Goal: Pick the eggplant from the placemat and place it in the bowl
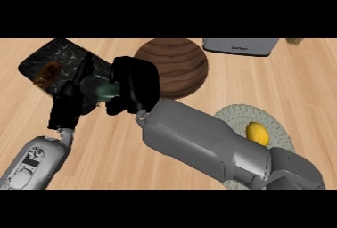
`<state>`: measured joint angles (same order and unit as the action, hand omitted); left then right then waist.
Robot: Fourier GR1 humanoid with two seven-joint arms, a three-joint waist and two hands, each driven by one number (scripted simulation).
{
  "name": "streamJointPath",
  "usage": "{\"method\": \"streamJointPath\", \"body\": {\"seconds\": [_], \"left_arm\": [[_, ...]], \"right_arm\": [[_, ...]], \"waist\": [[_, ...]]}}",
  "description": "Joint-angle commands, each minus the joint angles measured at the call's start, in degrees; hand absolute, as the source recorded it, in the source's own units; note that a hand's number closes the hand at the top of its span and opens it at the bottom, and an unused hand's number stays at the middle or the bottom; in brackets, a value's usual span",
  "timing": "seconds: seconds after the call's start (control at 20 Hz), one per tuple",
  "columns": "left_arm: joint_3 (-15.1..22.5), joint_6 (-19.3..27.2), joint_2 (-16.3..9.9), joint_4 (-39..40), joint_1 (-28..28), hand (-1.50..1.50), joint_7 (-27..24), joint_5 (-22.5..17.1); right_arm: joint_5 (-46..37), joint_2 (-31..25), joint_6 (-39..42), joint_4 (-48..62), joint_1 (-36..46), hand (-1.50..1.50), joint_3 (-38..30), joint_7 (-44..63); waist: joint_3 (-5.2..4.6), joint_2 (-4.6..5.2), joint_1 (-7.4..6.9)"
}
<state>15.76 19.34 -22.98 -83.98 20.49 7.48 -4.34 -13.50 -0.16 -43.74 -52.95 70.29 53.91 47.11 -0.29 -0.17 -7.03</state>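
The eggplant (100,88), dark and glossy, is at the near right corner of the black marbled placemat (49,55). My right hand (136,84) is shut on it, with the fingers curled over its right end and hiding that part. The dark wooden bowl (178,62) stands just right of that hand, partly behind it. On the left, my left hand (66,107) is open with straight fingers reaching up beside the eggplant, over the placemat's near edge.
A brown lumpy item (48,73) lies on the placemat's left part. At the right, a round woven mat (280,133) carries a yellow lemon (258,133). A grey appliance (240,46) sits at the back. My right forearm (204,142) crosses the counter's middle.
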Motion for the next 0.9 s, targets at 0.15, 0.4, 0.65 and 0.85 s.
{"method": "streamJointPath", "body": {"seconds": [0.15,0.4,0.65,0.85], "left_arm": [[-2.0,-0.7,-1.1,-0.5,0.2,0.00,0.2,-0.3],[-1.5,0.2,-0.4,-1.5,-1.0,0.00,0.3,0.9],[-2.8,0.5,-0.6,-2.2,-3.3,0.00,-1.1,1.3],[-2.6,-0.4,-0.7,-3.7,-1.4,0.00,1.4,1.0]], "right_arm": [[-1.5,0.1,-12.7,5.9,3.1,1.50,3.8,7.2],[-1.6,0.1,-19.6,9.4,0.0,1.50,3.7,3.0],[-2.5,0.1,-14.0,21.1,4.6,1.50,2.2,-0.1],[-4.3,0.2,-13.1,31.5,3.8,1.50,2.2,-4.1]], "waist": [[0.12,0.95,1.16],[0.21,1.19,1.61],[0.19,1.12,2.61],[0.23,1.69,2.41]]}}
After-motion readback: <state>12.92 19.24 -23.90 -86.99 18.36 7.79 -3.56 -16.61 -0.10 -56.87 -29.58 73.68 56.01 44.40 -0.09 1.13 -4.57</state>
